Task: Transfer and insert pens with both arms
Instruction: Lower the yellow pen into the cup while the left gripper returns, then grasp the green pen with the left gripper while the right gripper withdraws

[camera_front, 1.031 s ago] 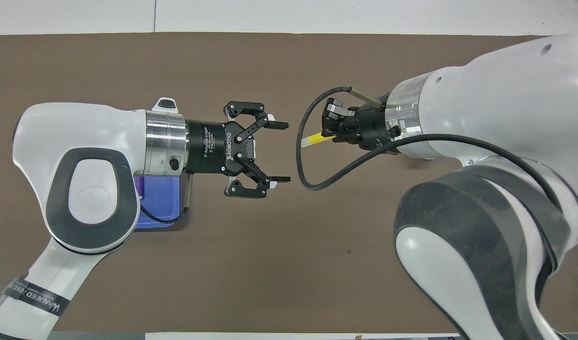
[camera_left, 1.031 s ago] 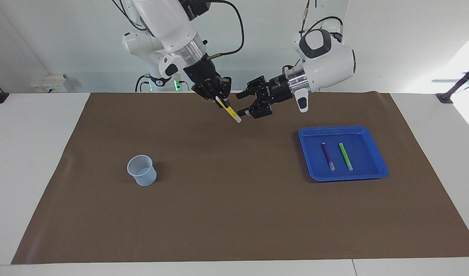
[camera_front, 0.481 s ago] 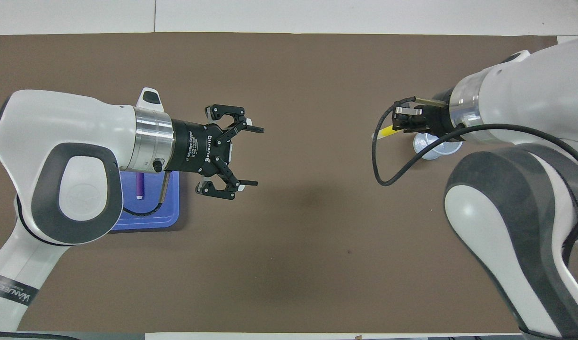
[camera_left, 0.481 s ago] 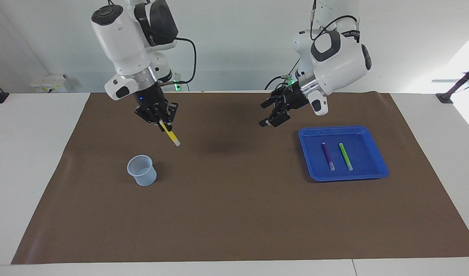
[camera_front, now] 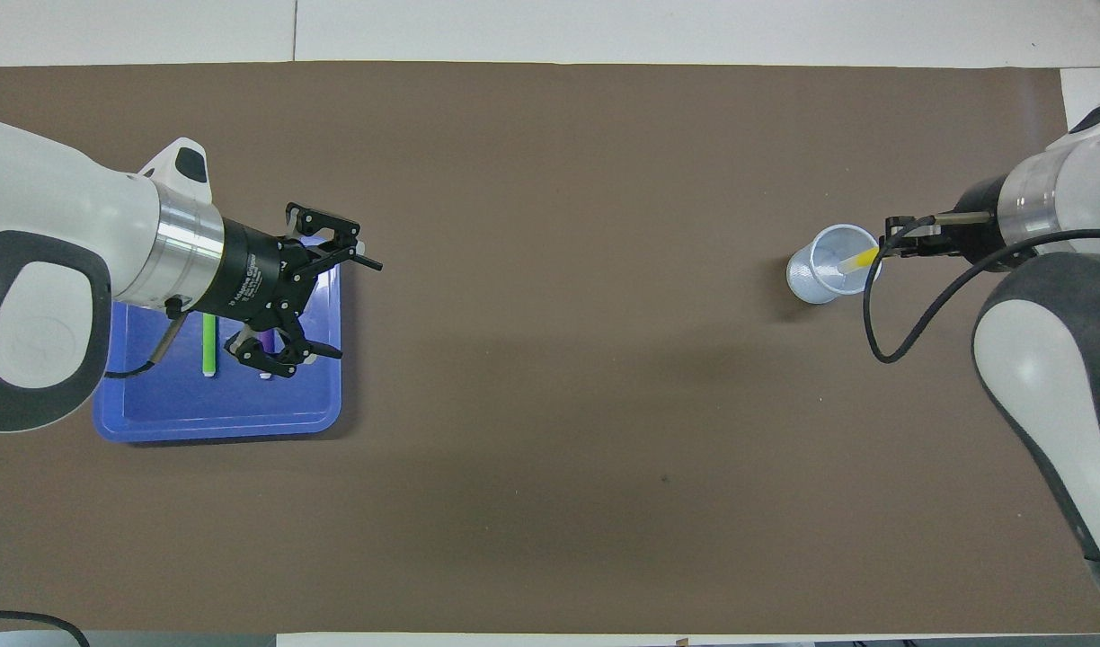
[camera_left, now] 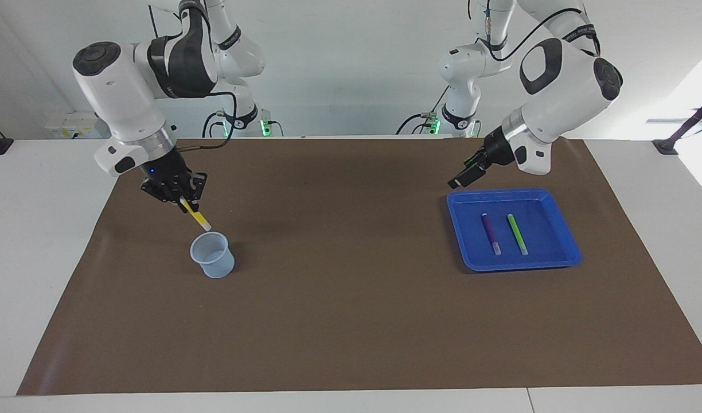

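- Overhead view: the left gripper (camera_front: 352, 310) has white letters on its black body, but they are too small to read here.
- The left gripper hangs over the blue tray (camera_left: 568, 252) with its fingers spread wide and nothing in them.
- The tray sits at the left arm's end of the brown mat (camera_left: 351, 321).
- The purple pen (camera_left: 490, 233) and the green pen (camera_left: 517, 234) lie side by side in the tray, not touching.
- From above, the gripper hides most of the purple pen.
- The right gripper (camera_left: 182, 199) pinches the yellow pen (camera_left: 199, 219) tight.
- The pen slants down, with its tip just over the rim of the clear cup (camera_left: 213, 256).
- The cup stands at the right arm's end of the mat.
- From above, much of both arms is cut off.
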Controlling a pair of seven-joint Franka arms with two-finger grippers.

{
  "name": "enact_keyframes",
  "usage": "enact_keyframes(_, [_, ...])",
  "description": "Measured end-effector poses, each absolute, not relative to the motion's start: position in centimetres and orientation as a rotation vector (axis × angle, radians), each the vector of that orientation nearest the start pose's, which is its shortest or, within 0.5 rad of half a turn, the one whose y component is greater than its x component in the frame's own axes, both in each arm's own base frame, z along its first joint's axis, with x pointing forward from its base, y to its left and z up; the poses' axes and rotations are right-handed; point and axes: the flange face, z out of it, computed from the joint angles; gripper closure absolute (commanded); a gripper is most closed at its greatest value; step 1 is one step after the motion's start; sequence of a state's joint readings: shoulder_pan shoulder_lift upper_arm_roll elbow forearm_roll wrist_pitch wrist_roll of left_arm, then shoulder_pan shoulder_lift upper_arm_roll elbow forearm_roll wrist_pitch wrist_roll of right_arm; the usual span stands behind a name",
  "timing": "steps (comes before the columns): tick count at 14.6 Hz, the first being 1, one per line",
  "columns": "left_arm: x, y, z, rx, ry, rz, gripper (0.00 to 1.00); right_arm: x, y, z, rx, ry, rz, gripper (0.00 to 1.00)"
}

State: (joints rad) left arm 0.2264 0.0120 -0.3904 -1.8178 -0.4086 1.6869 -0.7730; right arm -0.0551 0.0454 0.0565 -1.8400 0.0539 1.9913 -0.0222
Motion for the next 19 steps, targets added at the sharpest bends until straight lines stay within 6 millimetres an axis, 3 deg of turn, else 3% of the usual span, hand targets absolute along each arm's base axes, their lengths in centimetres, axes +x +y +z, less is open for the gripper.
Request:
enact_keyframes(3, [54.6, -7.1, 51.4, -3.263, -0.783, 0.396, 0.0, 60.1, -0.3, 47.8, -3.086, -0.001, -0.186, 1.0])
enact_keyframes(7, [56.1, -3.1, 50.8, -3.254, -0.306, 0.172, 0.0, 60.6, 0.1, 45.3, -3.088, -0.013, -0.147, 1.0])
enact_keyframes(9, [57.5, -1.2, 49.6, -3.23, -0.111, 0.07, 0.0, 60.3, 0.1, 44.3, -3.12, -0.044, -0.136, 1.0])
enact_keyframes(11, [59.1, 0.4, 47.6, -3.189, 0.044, -0.006, 0.0, 59.9, 0.3, 42.7, -3.136, -0.066, -0.153, 1.0])
enact_keyframes(14, [61.0, 1.3, 42.7, -3.125, 0.217, -0.068, 0.0, 58.9, 0.5, 40.4, -3.144, -0.101, -0.135, 1.0])
enact_keyframes(17, [61.4, 1.3, 38.7, -3.127, 0.288, -0.058, 0.01, 58.6, 0.5, 40.2, -3.144, -0.129, -0.134, 1.0])
enact_keyframes(18, [61.4, 1.3, 37.7, -3.13, 0.304, -0.052, 0.04, 58.5, 0.5, 40.2, -3.144, -0.131, -0.134, 0.94])
enact_keyframes(19, [61.2, 1.2, 37.0, -3.132, 0.315, -0.045, 0.06, 58.4, 0.5, 40.3, -3.144, -0.131, -0.133, 0.55])
